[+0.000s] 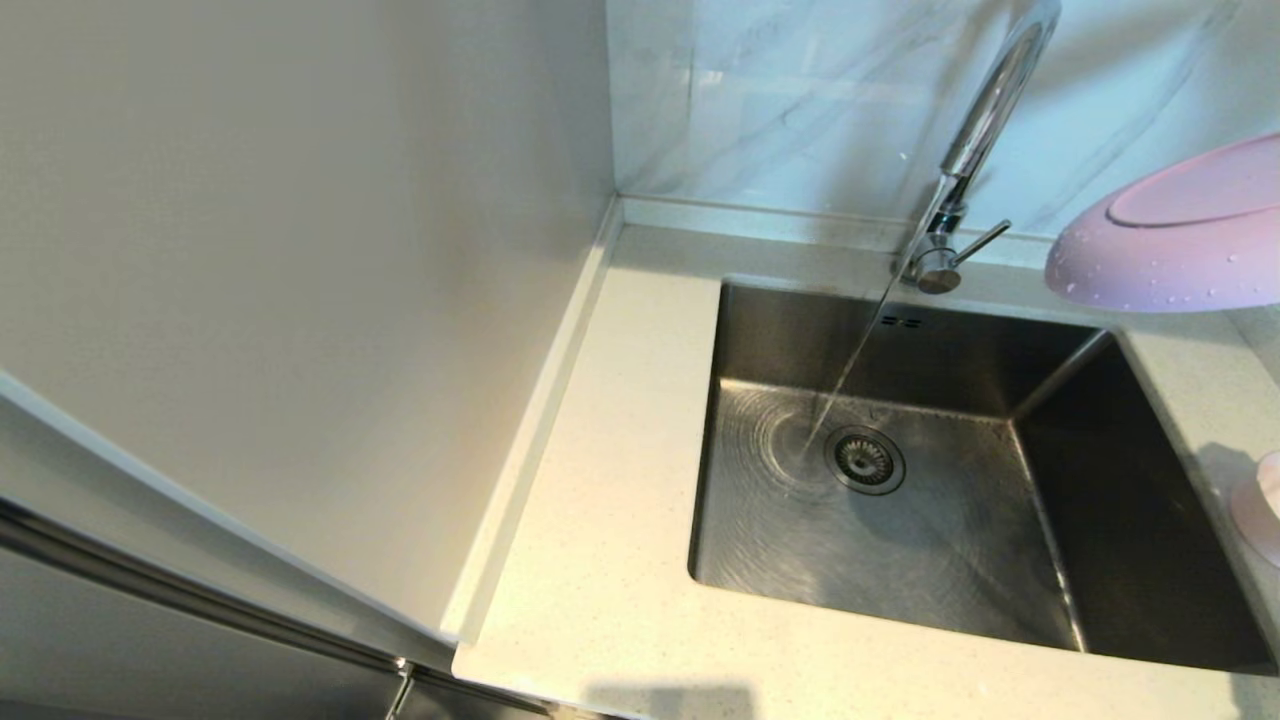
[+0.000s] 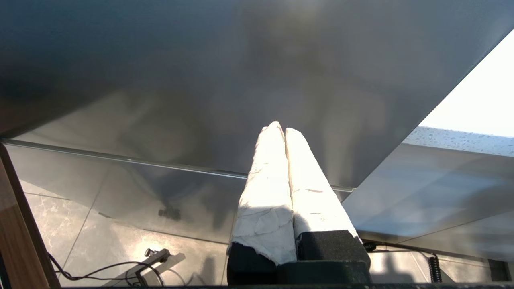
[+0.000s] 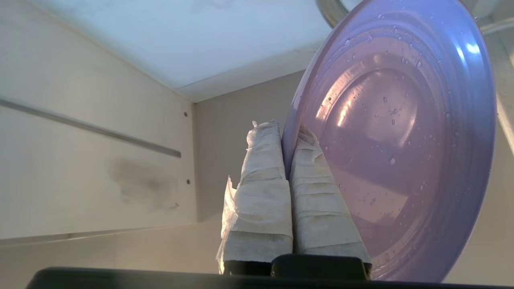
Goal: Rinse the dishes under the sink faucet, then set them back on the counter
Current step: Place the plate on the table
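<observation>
A wet lilac plate (image 1: 1175, 235) hangs in the air at the right edge of the head view, above the counter (image 1: 600, 560) just right of the faucet (image 1: 975, 140). In the right wrist view my right gripper (image 3: 286, 130) is shut on the rim of that plate (image 3: 397, 132), one wrapped finger on each side. Water runs from the faucet into the sink (image 1: 950, 540) and lands beside the drain strainer (image 1: 865, 460). A pale pink bowl (image 1: 1260, 505) shows partly at the right edge, on the counter. My left gripper (image 2: 280, 129) is shut on nothing, parked low beside a grey cabinet.
A tall beige panel (image 1: 300, 300) rises along the counter's left side. White marble-veined tiles (image 1: 800, 100) stand behind the faucet. A cable (image 2: 104, 269) lies on the tiled floor below the left gripper.
</observation>
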